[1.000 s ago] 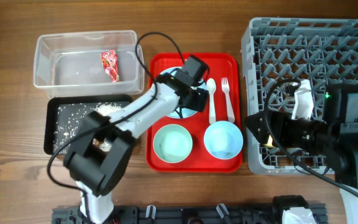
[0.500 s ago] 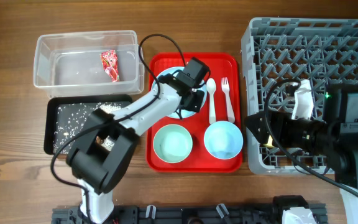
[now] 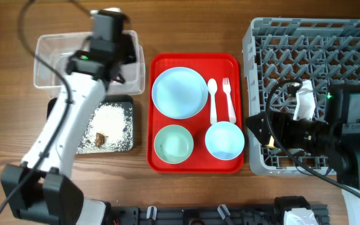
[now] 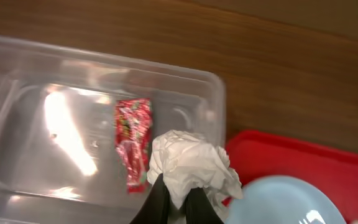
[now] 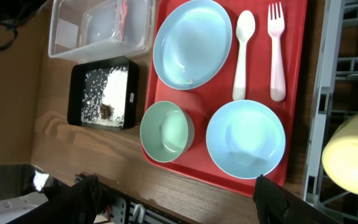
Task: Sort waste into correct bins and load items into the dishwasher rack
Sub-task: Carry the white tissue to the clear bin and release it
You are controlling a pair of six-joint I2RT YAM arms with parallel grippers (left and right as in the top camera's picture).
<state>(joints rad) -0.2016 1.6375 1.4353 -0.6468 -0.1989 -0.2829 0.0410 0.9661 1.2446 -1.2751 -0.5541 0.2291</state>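
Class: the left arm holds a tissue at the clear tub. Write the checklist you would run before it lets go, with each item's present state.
1. Tissue gripped by left end effector: ok.
2. Tissue fully over the tub, not its rim or the red tray: cannot tell; it hangs near the tub's corner.
3. Tub takes dry waste: ok, the wrapper lies in it.
4. Rice kept apart in the black tray: ok.
5. Right end effector out of the way, at the rack: ok.
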